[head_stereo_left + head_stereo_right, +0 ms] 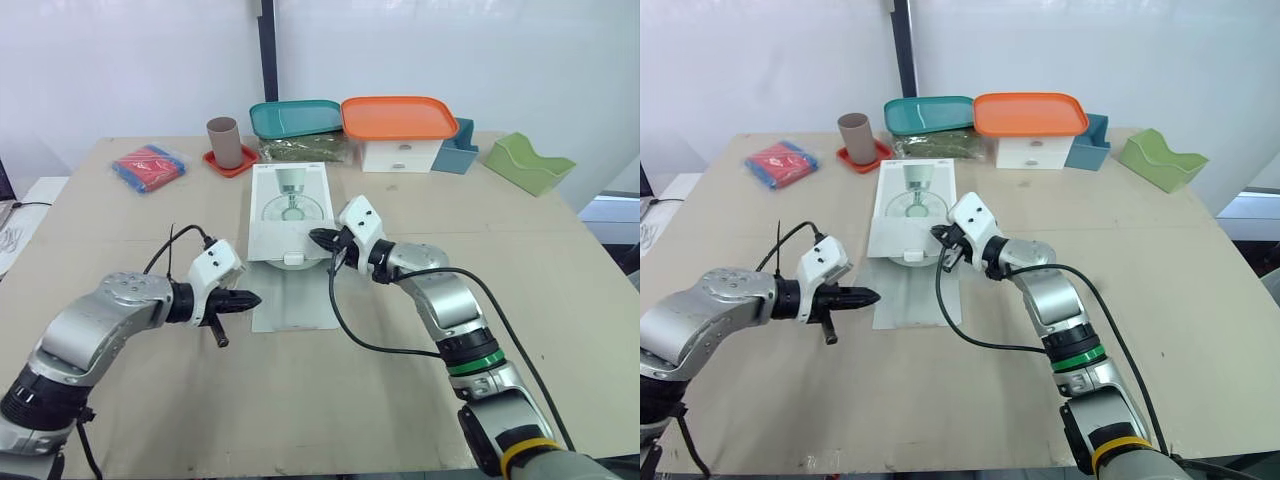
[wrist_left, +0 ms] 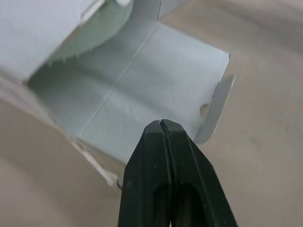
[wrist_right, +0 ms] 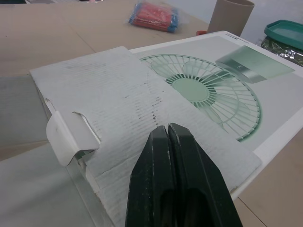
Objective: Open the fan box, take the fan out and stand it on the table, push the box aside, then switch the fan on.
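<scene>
We see a pale wooden tabletop (image 1: 110,235) in front of a plain white wall (image 1: 130,60), with a dark upright post (image 1: 266,45) behind the far edge.

Near the far left corner lies a red and blue packet (image 1: 148,166). Next along the far edge is a brown cup (image 1: 224,141) standing on a red coaster (image 1: 236,165). Then come a teal lid (image 1: 296,118) and an orange lid (image 1: 398,117) on a white drawer unit (image 1: 400,156). A blue holder (image 1: 458,150) is just beside the unit, and a green tray (image 1: 527,162) sits towards the far right corner.

The left hand (image 1: 252,298) hovers low over the near half of the tabletop. Its fingers are pressed together on nothing, and the tip is at the left edge of the flap (image 1: 293,300).

The fan box (image 1: 290,215) lies flat in the middle of the tabletop with a printed green fan on its top face. Its near end is open and the flap is spread flat on the tabletop towards the near edge.

The right hand (image 1: 318,238) is at the box's near right corner, over the top face. Its fingers are also closed and it holds nothing. We cannot tell whether it touches the cardboard.

A black cable (image 1: 345,322) loops from that arm above the tabletop.
</scene>
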### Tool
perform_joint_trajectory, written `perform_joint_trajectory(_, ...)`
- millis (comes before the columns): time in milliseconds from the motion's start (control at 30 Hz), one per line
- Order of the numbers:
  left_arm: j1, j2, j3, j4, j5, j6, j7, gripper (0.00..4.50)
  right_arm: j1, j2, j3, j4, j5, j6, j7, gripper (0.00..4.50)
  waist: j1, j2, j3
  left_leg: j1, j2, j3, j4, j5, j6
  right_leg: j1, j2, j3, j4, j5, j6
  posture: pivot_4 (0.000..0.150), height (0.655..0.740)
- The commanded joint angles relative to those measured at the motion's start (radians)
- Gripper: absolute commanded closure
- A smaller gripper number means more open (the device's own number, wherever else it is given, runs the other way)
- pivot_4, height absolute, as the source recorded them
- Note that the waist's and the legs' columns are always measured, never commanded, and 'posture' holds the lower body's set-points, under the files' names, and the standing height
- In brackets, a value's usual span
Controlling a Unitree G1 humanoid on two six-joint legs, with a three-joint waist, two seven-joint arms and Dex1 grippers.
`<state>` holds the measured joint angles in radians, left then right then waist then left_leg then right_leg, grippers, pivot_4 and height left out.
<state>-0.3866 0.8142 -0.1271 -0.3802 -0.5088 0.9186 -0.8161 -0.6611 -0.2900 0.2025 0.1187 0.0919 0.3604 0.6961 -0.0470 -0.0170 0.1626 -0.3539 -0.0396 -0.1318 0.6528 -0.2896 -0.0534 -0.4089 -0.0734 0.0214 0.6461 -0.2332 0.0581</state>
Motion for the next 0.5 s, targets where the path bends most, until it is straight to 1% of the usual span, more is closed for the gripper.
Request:
perform_joint_trajectory(33, -0.002, 0.009, 0.056, 0.026, 0.025, -0.026, 0.022, 4.5, 0.01, 0.003, 0.011, -0.002, -0.005, 0.002, 0.003, 4.47, 0.0, 0.0, 0.0, 0.0, 0.0, 0.0, 0.0, 0.0, 0.0, 0.0, 0.0, 0.0, 0.0, 0.0, 0.0, 0.15, 0.74)
perform_joint_trajectory(233, -0.012, -0.048, 0.083, 0.105, 0.095, -0.085, 0.124, 4.5, 0.008, 0.006, 0.013, 0.0, -0.005, 0.0, 0.006, 4.47, 0.0, 0.0, 0.0, 0.0, 0.0, 0.0, 0.0, 0.0, 0.0, 0.0, 0.0, 0.0, 0.0, 0.0, 0.0, 0.15, 0.74)
perform_joint_trajectory(333, -0.019, -0.107, 0.108, 0.139, 0.126, -0.119, 0.193, 4.5, 0.007, 0.003, 0.013, 0.001, -0.005, 0.001, 0.009, 4.47, 0.001, 0.0, 0.0, 0.0, 0.0, 0.0, 0.0, 0.0, 0.0, 0.0, 0.0, 0.0, 0.0, 0.0, 0.0, 0.15, 0.74)
perform_joint_trajectory(500, -0.031, -0.184, 0.141, 0.186, 0.155, -0.159, 0.267, 4.5, 0.006, 0.001, 0.012, 0.0, -0.006, 0.003, 0.01, 4.47, 0.0, 0.0, 0.0, 0.0, 0.0, 0.0, 0.0, 0.0, 0.0, -0.001, 0.0, 0.0, 0.0, 0.0, 0.0, 0.15, 0.74)
